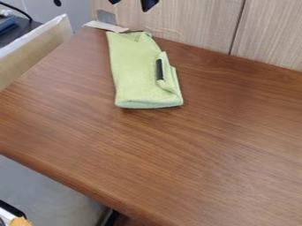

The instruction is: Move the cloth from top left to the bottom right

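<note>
The worktop's rounded near edge [65,182] slants down from left to lower right, and a broad stretch of brown wood-grain worktop [200,154] spreads from there back to a folded, pale green cloth [133,70]. The cloth lies flat toward the far left, lengthwise from near to far, its wide end nearest the camera and a black strip [159,69] on its right side. More wood surface extends to its right, while the left edge angles in toward its narrow far end. Beyond, a pale strip [106,26] lies at the far left corner, beside wood-patterned paneling [194,22]. The black robotic hand [132,3] hangs above, fingertips well apart, gripping nothing.
</note>
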`<state>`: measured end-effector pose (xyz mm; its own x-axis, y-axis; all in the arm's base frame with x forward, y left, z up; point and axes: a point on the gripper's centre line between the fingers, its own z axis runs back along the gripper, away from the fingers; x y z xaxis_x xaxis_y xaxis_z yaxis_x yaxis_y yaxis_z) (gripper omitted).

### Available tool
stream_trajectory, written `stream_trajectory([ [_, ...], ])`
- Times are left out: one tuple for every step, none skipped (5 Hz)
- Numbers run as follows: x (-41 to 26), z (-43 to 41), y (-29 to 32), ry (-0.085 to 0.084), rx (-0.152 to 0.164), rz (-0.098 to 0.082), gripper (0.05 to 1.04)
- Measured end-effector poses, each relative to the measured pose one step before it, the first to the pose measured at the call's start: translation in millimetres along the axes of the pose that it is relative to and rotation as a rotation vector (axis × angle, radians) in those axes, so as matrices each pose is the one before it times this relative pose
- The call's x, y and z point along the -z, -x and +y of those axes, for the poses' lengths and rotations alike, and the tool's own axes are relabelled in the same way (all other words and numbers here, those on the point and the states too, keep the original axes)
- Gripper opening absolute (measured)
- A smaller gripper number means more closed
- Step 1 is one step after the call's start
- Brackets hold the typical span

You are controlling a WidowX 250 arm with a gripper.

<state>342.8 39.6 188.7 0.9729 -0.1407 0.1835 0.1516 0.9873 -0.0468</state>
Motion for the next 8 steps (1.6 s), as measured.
stream_trajectory([
  [12.79, 0.83, 1.70, 0.0108, -0.0055, 0.0350, 0.999],
  [21.25, -8.95, 0.95, -0.0046, 0.0189, 0.0209, 0.999],
  [20.37, -3.75, -6.37, -0.0419, 0.0291, -0.0038, 0.999],
  [22.17, 1.17, 4.19, -0.0455, 0.0254, -0.0247, 0.999],
  [27.89, -2.22, 8.31, 0.0116, 0.0313, 0.0510, 0.999],
  [12.23, -2.60, 8.57, 0.0250, 0.0073, 0.0092, 0.999],
  [15.84, 8.30, 8.22, 0.0094, -0.0295, 0.0317, 1.001],
  [1.27, 0.97, 1.27, -0.0107, -0.0016, 0.0038, 1.001],
])
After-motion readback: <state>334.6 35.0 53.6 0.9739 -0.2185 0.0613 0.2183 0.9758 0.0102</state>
